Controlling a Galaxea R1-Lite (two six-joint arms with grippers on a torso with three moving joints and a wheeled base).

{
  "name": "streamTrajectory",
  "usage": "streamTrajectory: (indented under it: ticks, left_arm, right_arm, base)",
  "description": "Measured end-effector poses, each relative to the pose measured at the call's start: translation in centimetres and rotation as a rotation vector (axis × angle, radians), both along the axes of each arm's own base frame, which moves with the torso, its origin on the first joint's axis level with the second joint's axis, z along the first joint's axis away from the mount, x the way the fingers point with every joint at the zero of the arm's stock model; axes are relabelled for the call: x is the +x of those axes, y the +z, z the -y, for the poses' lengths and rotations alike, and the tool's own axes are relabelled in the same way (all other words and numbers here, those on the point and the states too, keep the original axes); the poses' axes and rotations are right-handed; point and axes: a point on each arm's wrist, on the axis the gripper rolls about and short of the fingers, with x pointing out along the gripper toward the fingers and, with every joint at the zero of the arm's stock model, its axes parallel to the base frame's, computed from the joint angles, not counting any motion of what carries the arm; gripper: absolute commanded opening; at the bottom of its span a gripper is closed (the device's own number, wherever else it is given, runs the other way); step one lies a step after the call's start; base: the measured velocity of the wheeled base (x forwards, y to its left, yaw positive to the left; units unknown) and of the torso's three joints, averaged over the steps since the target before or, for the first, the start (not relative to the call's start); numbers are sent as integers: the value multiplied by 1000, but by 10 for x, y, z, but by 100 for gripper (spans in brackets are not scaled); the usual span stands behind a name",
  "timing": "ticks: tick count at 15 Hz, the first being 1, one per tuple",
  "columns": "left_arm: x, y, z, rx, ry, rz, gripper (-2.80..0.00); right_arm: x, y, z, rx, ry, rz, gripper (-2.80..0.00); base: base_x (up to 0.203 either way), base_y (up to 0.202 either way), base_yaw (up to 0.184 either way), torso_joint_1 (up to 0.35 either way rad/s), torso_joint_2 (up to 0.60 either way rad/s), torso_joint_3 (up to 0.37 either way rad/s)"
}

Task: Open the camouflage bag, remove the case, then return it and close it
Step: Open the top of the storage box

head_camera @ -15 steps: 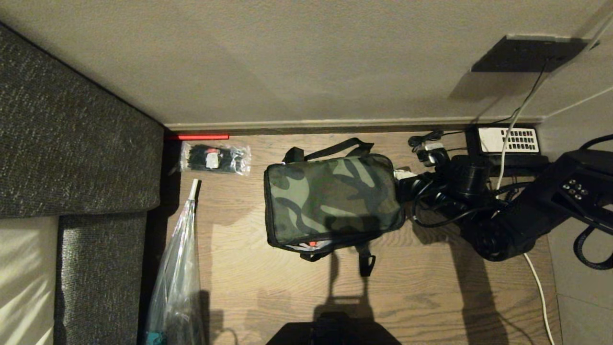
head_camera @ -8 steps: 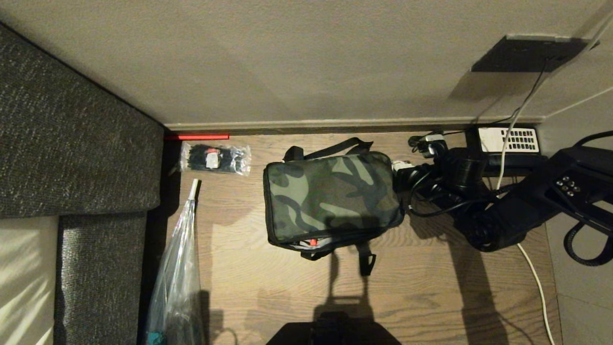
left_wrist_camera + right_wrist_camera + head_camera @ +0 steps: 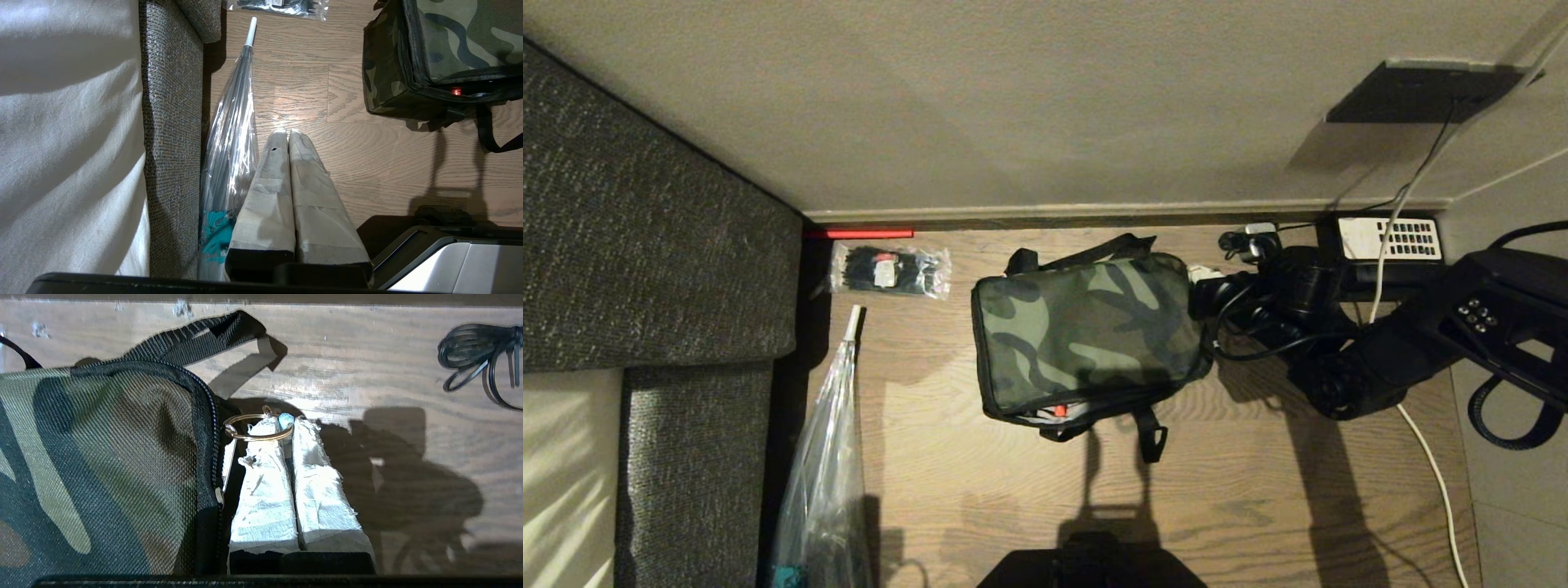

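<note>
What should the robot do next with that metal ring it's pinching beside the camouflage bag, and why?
Probably keep drawing the ring along the zipper track. The right tool is shut on that ring at the camouflage bag corner nearest the wall, while the bag's front edge gapes with a red spot showing. Whether this run opens or closes the bag I cannot tell. The left tool hangs shut, away from the bag.

The right gripper (image 3: 1205,296), pinched on the zipper ring (image 3: 258,426), drew farther along the camouflage bag (image 3: 1086,331), which shifted slightly.
</note>
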Motion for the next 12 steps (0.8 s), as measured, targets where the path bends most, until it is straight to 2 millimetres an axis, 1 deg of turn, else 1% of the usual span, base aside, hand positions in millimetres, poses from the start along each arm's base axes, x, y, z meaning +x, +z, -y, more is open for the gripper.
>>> streamTrajectory:
  ticks: [3,6,12]
  left_arm:
    - [0,0,0,0,0,0,-280]
    - [0,0,0,0,0,0,-280]
    - [0,0,0,0,1,0,-280]
  right_arm:
    - [-8,-8,-2,-12,9,-45,-280]
    - [-19,-14,-13,5,38,-86,-280]
    - [-41,-39,-41,53,14,-257,-280]
  base:
    - [0,0,0,0,0,0]
    - [0,0,0,0,0,0]
    - [0,0,0,0,0,0]
